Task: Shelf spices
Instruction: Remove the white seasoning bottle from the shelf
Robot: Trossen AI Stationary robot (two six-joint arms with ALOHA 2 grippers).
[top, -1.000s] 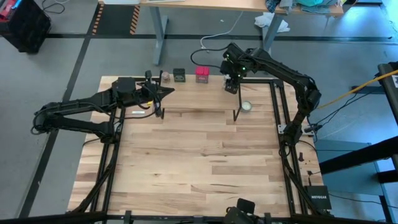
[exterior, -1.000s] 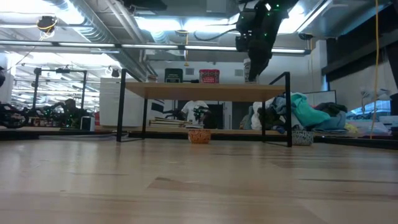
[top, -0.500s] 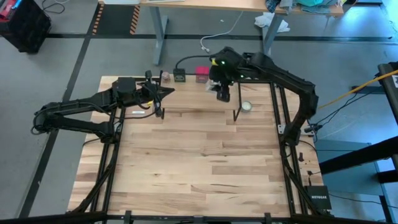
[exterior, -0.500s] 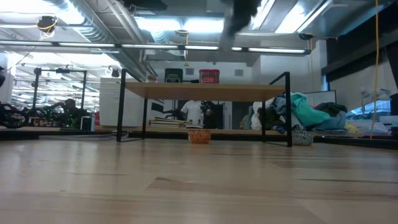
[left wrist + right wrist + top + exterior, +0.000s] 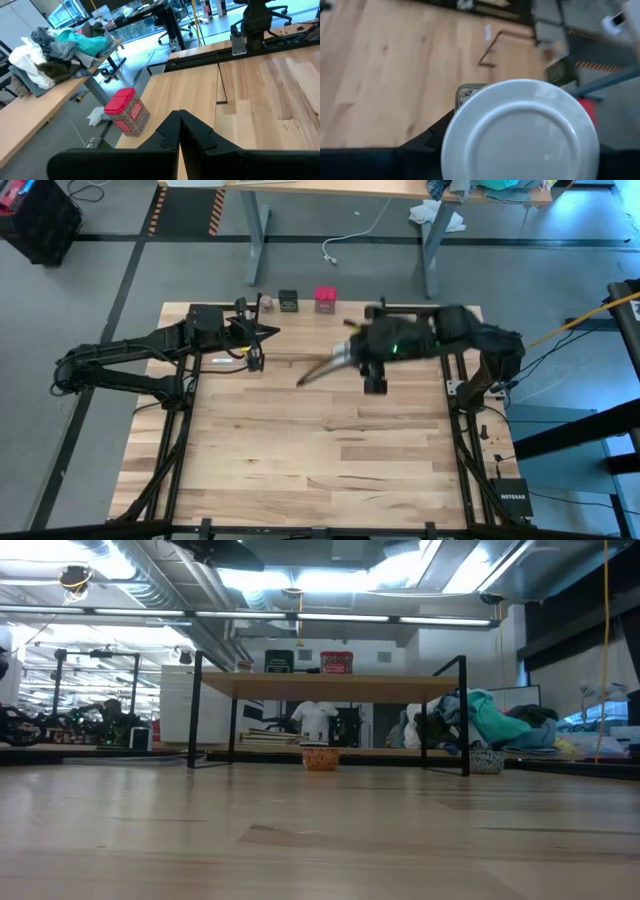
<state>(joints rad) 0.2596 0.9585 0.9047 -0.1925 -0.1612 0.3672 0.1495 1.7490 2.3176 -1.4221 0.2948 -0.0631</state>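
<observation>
Shelving the spices: we see the right gripper out over the middle of the table, half-spread and clamped around the clear white-lidded jar, whose round white lid fills the right wrist view. The fingers themselves are mostly hidden beneath that lid. Three spices stand in a row along the shelf's far edge: the tan-grey round jar toward the left, the dark square tin just beside it, and the red square box a little further right, with bare board beyond it toward the right end. The left gripper rests at the shelf's left end, fingers pressed together and holding nothing, the red box in its sights. We judge the jar to be light and rigid, with smooth sides that could slip in a loose pinch and a clear body that may crack if dropped. The lid could be loose, so it is no place to lift from. The safest hold, in our view, is across the body just under the lid, with the jar kept upright. Setting it down calls for a level, gentle touch on the table top, in front of the shelf.
</observation>
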